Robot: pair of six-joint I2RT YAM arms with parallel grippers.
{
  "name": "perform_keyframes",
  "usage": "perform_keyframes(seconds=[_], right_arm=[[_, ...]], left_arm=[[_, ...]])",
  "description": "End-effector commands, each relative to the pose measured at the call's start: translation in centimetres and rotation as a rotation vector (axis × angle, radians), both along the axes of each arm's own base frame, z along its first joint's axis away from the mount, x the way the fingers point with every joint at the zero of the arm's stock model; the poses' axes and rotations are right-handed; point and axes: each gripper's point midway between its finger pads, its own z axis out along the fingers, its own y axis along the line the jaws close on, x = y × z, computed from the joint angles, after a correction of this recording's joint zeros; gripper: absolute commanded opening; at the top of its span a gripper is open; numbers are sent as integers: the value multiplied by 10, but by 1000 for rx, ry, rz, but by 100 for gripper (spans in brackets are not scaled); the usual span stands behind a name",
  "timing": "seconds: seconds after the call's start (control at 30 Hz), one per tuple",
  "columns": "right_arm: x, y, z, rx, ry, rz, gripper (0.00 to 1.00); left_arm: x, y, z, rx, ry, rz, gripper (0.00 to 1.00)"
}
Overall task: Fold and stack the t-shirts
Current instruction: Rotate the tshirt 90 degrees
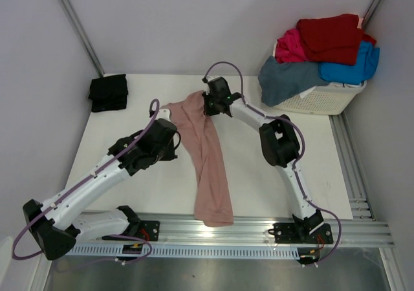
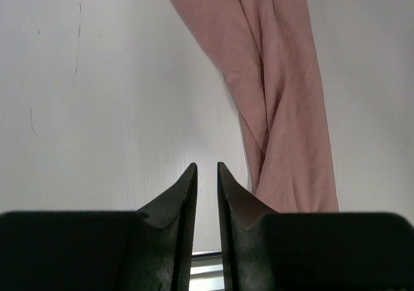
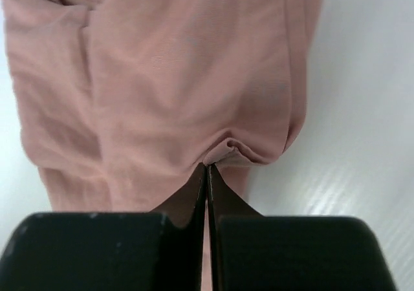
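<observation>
**Inspector:** Pink shirt (image 1: 207, 155), location?
**Assistant:** Strung from the middle of the counter (image 1: 259, 187) over the near edge, bunched lengthwise. Right fingers (image 3: 191, 197) pinched tight on its far end. Left fingers (image 2: 184, 194) nearly closed, empty, just beside it.
**Inspector:** Step?
**Assistant:** Spreading, I judge. Black shirt (image 1: 108, 92) lies folded at the far-left corner. Next, the left fingers need an edge to pull it flat.

Even, bright light is cast from above; soft shadows are left on the tabletop (image 1: 252, 174), glare on the rail (image 1: 246, 227); the right wrist view is blurred.
</observation>
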Motion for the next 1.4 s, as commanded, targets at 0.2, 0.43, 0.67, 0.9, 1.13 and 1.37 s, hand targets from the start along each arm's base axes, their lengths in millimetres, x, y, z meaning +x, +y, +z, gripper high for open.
perform_keyframes(seconds=[0.2, 0.43, 0.67, 0.9, 1.13, 1.37], right_arm=[[-14, 54, 121, -17, -322, 137, 0], [-32, 78, 118, -23, -328, 190, 0], [-62, 111, 99, -3, -285, 311, 0], [-78, 127, 87, 3, -263, 364, 0], [-92, 139, 84, 38, -235, 413, 0], [-94, 149, 69, 37, -217, 419, 0]], left_arm=[[0, 3, 6, -45, -37, 24, 22], [-3, 11, 9, -46, -61, 45, 21], [-4, 12, 12, -72, -84, 50, 21], [-5, 11, 10, -85, -80, 50, 21], [-8, 13, 10, -94, -83, 52, 21], [-9, 13, 10, -97, -76, 52, 21]])
